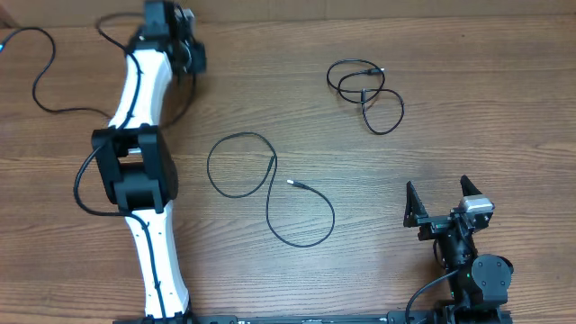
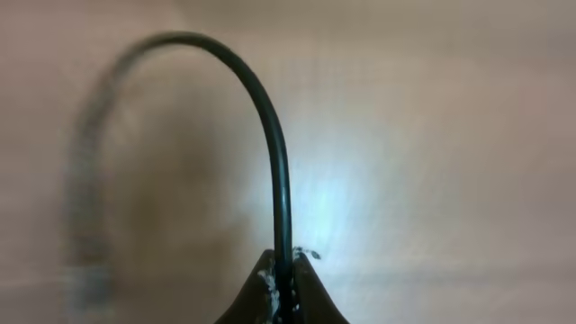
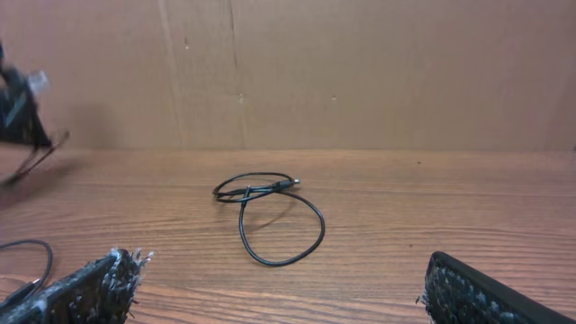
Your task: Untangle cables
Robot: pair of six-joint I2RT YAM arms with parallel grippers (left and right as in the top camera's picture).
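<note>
Black thin cables on a wood-grain table (image 1: 468, 135); progress is partial.

Done, as we judge it: the loose cable (image 1: 272, 171) lies alone mid-table in one open S-curve, touching nothing else.

Left to do: the coiled cable (image 1: 363, 94) sits well apart, toward the far right. Its loops cross over each other, so we count it as not yet untangled.

In hand: the left gripper (image 2: 286, 292) is closed tight on the held cable (image 2: 280, 153), which arcs up and over to a blurred end on the left. We cannot trace from overhead which strand this is.

Pose: the left arm (image 1: 144, 171) is stretched along the left side, with its wrist at the far edge. The right gripper (image 1: 440, 200) is parked at the near right edge with its jaws spread wide. It holds nothing and faces the coiled cable from a distance.
</note>
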